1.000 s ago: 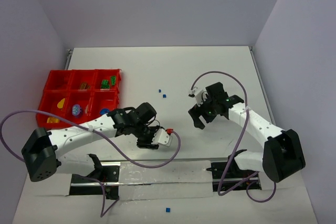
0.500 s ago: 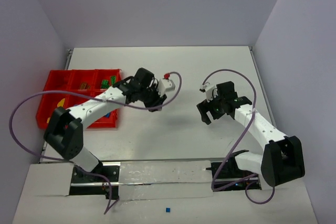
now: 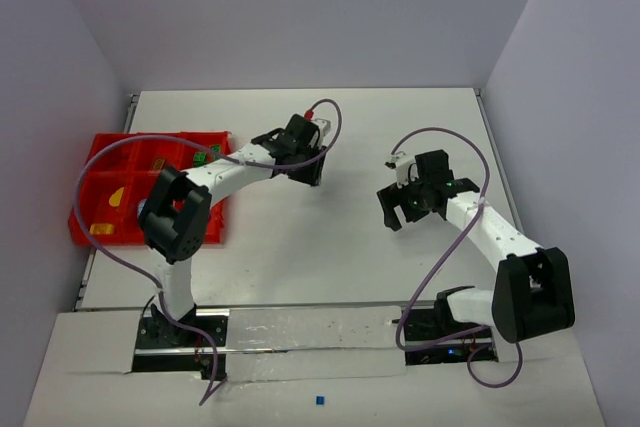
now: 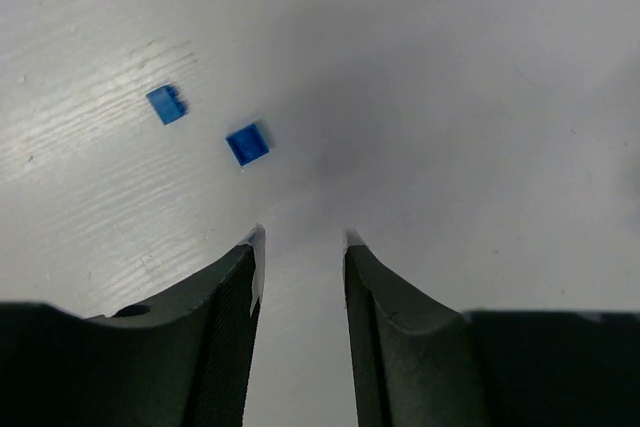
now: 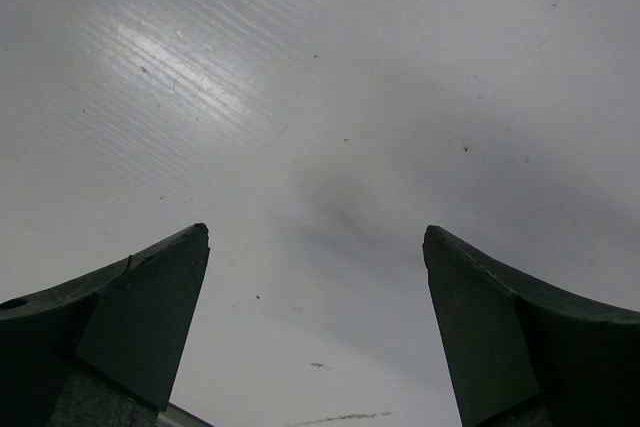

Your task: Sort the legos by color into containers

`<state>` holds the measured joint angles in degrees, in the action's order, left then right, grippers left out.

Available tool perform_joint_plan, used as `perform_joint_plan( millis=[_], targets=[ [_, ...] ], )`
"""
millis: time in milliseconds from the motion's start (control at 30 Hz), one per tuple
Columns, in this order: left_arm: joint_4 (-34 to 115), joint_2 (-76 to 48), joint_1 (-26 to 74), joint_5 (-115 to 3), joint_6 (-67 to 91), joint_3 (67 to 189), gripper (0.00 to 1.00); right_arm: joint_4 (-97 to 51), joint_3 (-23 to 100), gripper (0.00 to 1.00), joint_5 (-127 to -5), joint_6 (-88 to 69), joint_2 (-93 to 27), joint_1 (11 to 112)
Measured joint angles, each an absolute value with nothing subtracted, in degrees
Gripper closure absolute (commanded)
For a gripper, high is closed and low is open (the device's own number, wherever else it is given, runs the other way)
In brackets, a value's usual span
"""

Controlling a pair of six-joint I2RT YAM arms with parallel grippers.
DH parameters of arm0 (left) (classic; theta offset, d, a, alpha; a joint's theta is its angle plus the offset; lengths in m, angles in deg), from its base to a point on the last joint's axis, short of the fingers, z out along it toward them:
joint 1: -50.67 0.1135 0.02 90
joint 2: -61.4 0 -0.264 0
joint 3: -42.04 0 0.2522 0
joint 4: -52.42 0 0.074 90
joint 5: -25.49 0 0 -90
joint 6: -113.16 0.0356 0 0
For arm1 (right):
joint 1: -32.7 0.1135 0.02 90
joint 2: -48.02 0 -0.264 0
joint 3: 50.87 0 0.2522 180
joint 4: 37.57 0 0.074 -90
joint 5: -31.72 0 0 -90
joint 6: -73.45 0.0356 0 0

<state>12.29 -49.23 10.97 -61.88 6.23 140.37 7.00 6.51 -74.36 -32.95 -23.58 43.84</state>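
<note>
While left jaws hang over counter [image 4: 480, 67] right of red bins [image 3: 130, 137], slightly spread, empty, two tiny blue bits [image 4: 247, 143] lie just past tips. Right jaws farther from bins, spread wide, empty. Yellow piece [image 3: 118, 197], green piece [image 3: 200, 159] sit inside bins.

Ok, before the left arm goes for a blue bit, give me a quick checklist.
1. Left gripper open and empty: ok.
2. Nearer blue bit in the wrist view: ok.
3. That bit centred on the gripper's gap: not ok; it lies ahead and to the left.
4. Other bit apart from it: ok.
5. Right gripper open, holding nothing: ok.
6. Blue's compartment in the bins: cannot tell; the left arm covers part of them.
</note>
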Motion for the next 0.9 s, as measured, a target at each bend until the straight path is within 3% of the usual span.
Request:
perform_joint_plan(
  millis=[300,700,900],
  targets=[
    [10.6,-55.44,9.7,-71.8,-4.16,144.37,0.52,6.82,6.51,0.04,-74.4,-32.43,-24.49,43.64],
    [9.03,-60.64,9.53,-76.64,-8.02,148.31,0.52,6.82,6.51,0.04,-74.4,-32.49,-24.49,43.62],
    [8.69,-62.02,9.58,-77.52,-8.37,148.37,0.6,6.82,6.51,0.04,-74.42,-32.55,-24.58,43.61]
  ],
)
